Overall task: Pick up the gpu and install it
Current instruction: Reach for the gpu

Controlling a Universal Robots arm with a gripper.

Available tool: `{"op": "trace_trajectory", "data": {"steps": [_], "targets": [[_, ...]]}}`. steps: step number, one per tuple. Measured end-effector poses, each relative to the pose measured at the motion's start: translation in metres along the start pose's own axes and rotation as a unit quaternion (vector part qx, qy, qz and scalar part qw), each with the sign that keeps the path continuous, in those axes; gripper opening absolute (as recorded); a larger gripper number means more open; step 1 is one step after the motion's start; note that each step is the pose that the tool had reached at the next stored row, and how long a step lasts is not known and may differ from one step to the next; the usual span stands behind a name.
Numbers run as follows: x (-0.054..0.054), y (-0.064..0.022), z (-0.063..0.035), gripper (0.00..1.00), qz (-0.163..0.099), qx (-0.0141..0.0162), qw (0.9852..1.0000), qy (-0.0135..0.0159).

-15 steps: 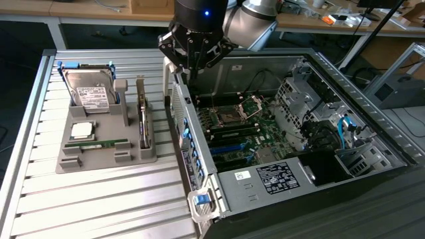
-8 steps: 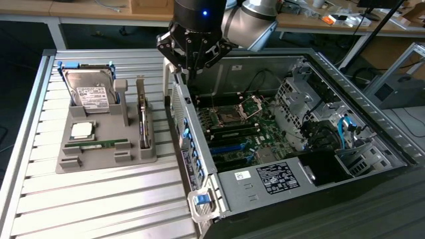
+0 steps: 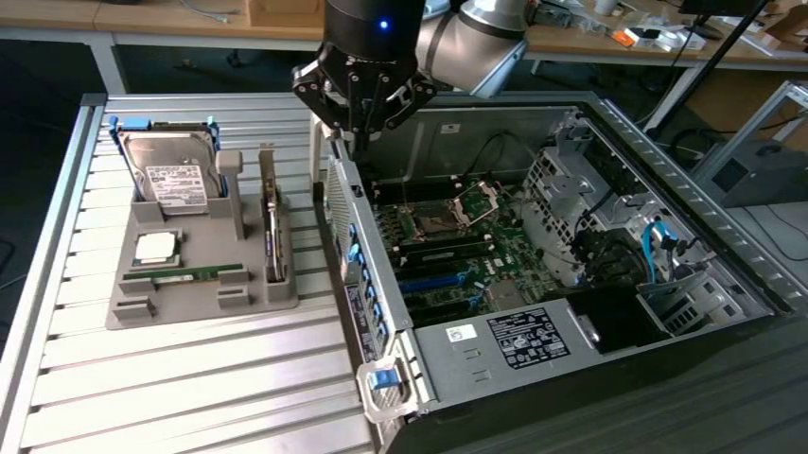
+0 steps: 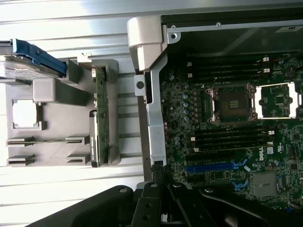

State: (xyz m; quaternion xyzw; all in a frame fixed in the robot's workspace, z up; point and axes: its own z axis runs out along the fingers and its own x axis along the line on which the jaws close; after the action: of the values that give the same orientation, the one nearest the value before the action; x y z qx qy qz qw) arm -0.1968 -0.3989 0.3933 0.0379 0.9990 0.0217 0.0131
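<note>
The gpu (image 3: 269, 232) stands on its long edge in a slot at the exterior view's right side of the grey parts holder (image 3: 177, 307), green board with a silvery bracket end. In the wrist view the gpu (image 4: 100, 118) appears as a thin green strip in the same holder. My gripper (image 3: 358, 142) hangs shut and empty above the far end of the open computer case's left wall, to the exterior view's right of the gpu and apart from it. In the wrist view the gripper (image 4: 161, 187) has its black fingers together over the case wall.
The holder also carries a silver hard drive (image 3: 170, 175), a square processor (image 3: 155, 247) and a narrow memory stick (image 3: 184, 274). Inside the case lies the motherboard (image 3: 467, 246) with a blue slot (image 4: 210, 167). Cables and metal cages fill the case's right side.
</note>
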Motion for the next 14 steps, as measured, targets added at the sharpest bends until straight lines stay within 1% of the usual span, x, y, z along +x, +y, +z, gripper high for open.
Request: {"op": "trace_trajectory", "data": {"steps": [14], "targets": [[0.0071,-0.0005,-0.0002,0.11,0.0,0.0,1.0,0.0]]}}
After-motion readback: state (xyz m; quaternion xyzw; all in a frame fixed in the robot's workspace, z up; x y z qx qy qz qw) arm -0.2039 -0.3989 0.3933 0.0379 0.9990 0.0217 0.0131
